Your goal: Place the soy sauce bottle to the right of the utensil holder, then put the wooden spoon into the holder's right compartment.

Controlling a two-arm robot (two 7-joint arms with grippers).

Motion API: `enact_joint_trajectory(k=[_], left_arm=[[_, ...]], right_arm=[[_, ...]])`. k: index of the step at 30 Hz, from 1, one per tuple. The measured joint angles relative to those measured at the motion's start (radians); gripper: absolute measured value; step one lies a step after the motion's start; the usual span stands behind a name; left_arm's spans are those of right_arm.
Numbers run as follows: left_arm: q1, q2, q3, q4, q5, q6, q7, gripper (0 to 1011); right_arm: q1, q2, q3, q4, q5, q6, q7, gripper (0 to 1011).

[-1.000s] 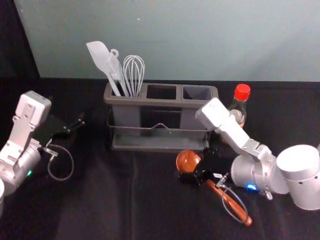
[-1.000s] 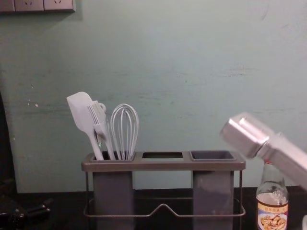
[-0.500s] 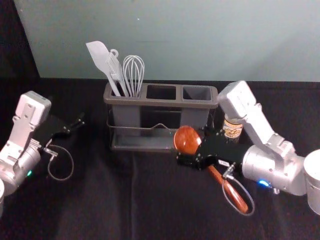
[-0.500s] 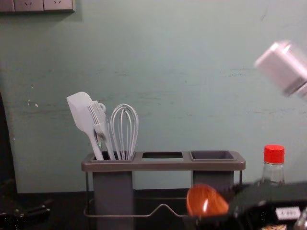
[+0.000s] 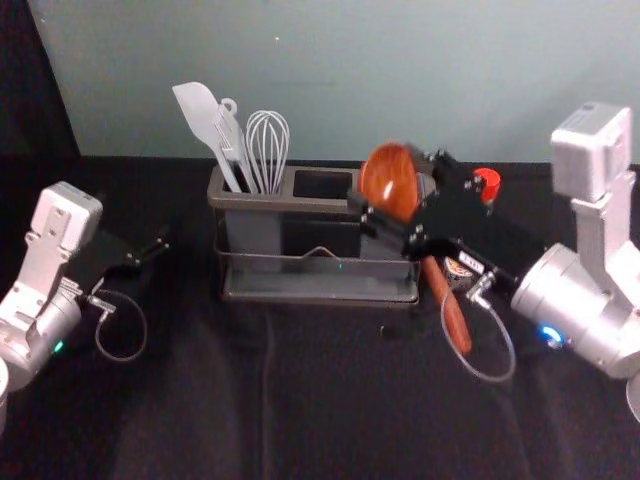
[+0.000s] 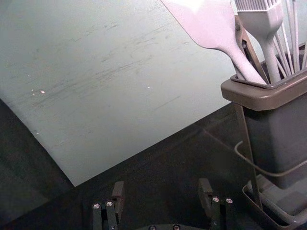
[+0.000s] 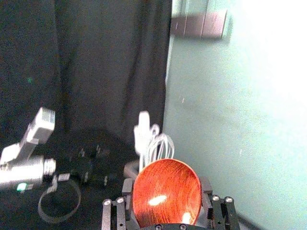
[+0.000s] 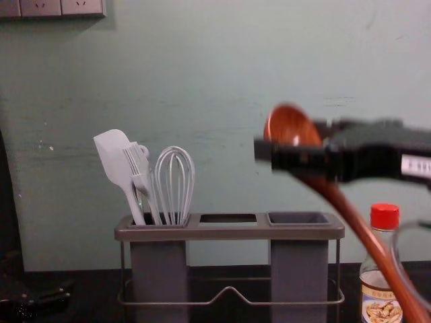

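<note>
My right gripper (image 5: 398,208) is raised at the holder's right part in the head view, shut on the wooden spoon (image 5: 388,178) across its bowl. The spoon's handle slants down toward the right. The right wrist view has the bowl (image 7: 166,189) between the fingers of the right gripper (image 7: 167,197). In the chest view the spoon (image 8: 360,229) is tilted, its bowl higher than the rim of the utensil holder (image 8: 229,233). The soy sauce bottle (image 8: 382,286) stands upright right of the holder, partly behind the handle. My left gripper (image 5: 158,249) is parked at the left; the left gripper (image 6: 161,188) is open.
A white spatula (image 5: 200,112), a brush and a whisk (image 5: 267,145) stand in the holder's left compartment. The wall (image 8: 222,81) rises behind the holder, and dark cloth (image 5: 200,400) covers the table in front of it.
My right gripper has lifted the spoon from the table in front of the holder to above the rim's height, moving it toward the back. The left arm has stayed still.
</note>
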Motion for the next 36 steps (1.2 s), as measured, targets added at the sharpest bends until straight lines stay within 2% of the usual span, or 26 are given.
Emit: enact_joint_trajectory(k=[4, 5, 10, 17, 20, 28, 29, 36], left_arm=[[0.0, 0.0, 0.0, 0.0, 0.0, 0.0, 0.0, 1005], [0.0, 0.0, 0.0, 0.0, 0.0, 0.0, 0.0, 1005], [0.0, 0.0, 0.0, 0.0, 0.0, 0.0, 0.0, 1005], [0.0, 0.0, 0.0, 0.0, 0.0, 0.0, 0.0, 1005], [0.0, 0.0, 0.0, 0.0, 0.0, 0.0, 0.0, 1005], [0.0, 0.0, 0.0, 0.0, 0.0, 0.0, 0.0, 1005], [0.0, 0.0, 0.0, 0.0, 0.0, 0.0, 0.0, 1005], [0.0, 0.0, 0.0, 0.0, 0.0, 0.0, 0.0, 1005]], right_arm=[[0.035, -0.021, 0.004, 0.004, 0.002, -0.045, -0.003, 840], [0.035, -0.021, 0.004, 0.004, 0.002, -0.045, -0.003, 840], [0.105, -0.049, -0.005, 0.039, 0.005, -0.061, -0.001, 840], [0.209, -0.095, -0.025, 0.119, -0.007, -0.069, -0.015, 840], [0.266, -0.121, -0.038, 0.176, -0.026, -0.069, -0.025, 840], [0.37, -0.172, -0.066, 0.306, -0.07, -0.061, -0.039, 840], [0.37, -0.172, -0.066, 0.306, -0.07, -0.061, -0.039, 840], [0.447, -0.217, -0.084, 0.431, -0.099, -0.064, -0.038, 840]])
